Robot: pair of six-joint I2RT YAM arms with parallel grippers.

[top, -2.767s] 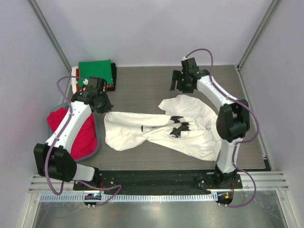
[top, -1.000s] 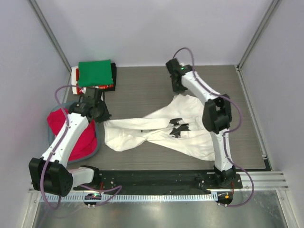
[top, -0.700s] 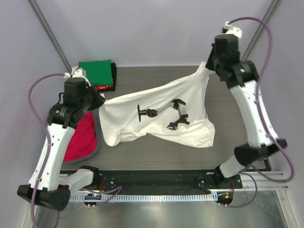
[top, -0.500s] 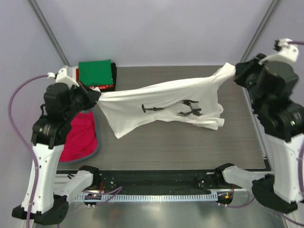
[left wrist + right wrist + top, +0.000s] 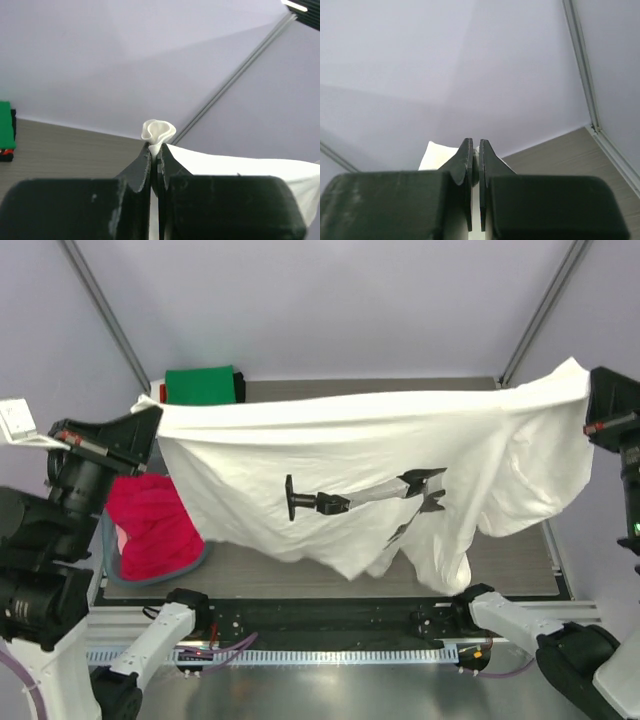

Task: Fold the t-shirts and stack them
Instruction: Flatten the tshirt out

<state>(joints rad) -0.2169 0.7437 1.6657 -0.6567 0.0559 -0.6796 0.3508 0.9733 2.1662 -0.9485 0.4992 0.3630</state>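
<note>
A white t-shirt [image 5: 370, 455] with a black chest print hangs spread high above the table, stretched between both arms. My left gripper [image 5: 150, 412] is shut on its left corner; a small bunch of white cloth [image 5: 158, 132] pokes out past the fingertips. Over at the right edge, the right gripper [image 5: 588, 400] is shut on the other corner, with white cloth [image 5: 434, 152] showing beside its closed fingers. A folded green t-shirt [image 5: 200, 385] lies on a stack at the back left. In the tub [image 5: 150, 578] sits a red/pink t-shirt [image 5: 155, 525].
The grey-blue tub stands at the table's left, beside the left arm. The hanging shirt hides most of the grey tabletop [image 5: 300, 565]. Pale enclosure walls and metal posts [image 5: 540, 310] close in the back and sides. A black rail [image 5: 330, 625] runs along the near edge.
Both arms have risen and spread far apart, lifting the white t-shirt off the table. It went from a crumpled heap to hanging flat and stretched, print facing the camera.
</note>
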